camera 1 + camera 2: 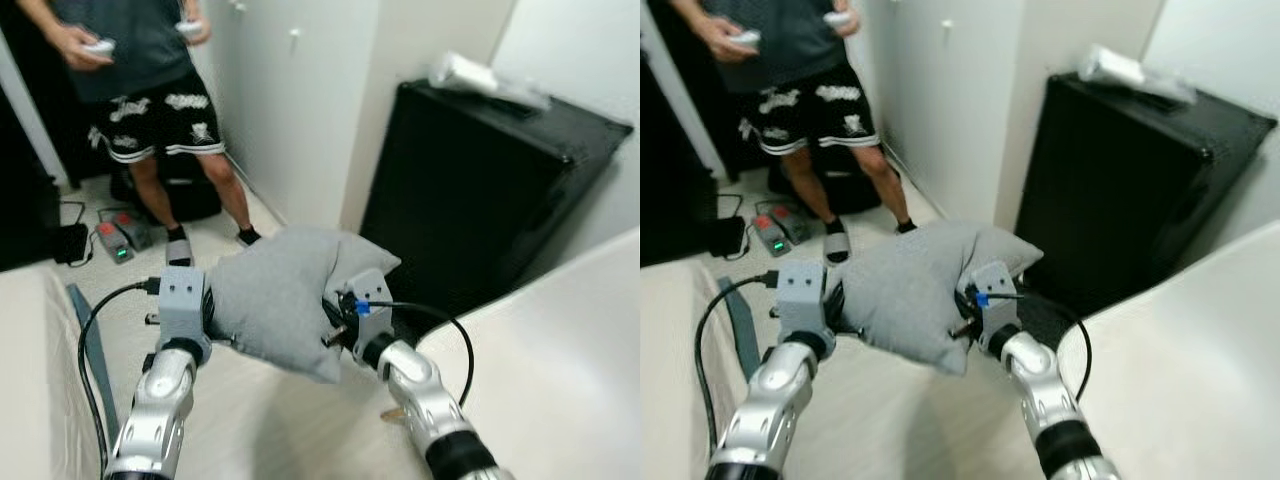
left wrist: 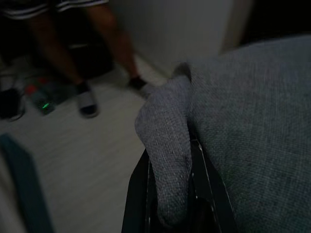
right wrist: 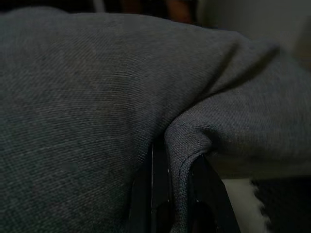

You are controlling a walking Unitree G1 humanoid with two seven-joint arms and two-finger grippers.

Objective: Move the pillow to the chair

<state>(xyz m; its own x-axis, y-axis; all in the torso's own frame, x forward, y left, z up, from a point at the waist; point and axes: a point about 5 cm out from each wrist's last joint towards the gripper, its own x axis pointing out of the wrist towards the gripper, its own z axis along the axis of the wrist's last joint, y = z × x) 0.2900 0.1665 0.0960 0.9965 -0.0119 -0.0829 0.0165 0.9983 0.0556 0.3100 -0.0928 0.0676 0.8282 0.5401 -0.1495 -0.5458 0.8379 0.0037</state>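
Above pale floor [image 1: 270, 420], grey pillow [image 1: 275, 300] pinched at either edge by left gripper [image 2: 167, 194] and right gripper [image 3: 175, 194].

No lettering could be read anywhere. The person's black shorts [image 1: 160, 118] carried white printed patches on both legs that looked like words, but they were too blurred to make out. Nothing else bore a label or number.

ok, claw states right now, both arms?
Left claw: shut on a fold of the grey pillow.
Right claw: shut on the pillow's other edge.
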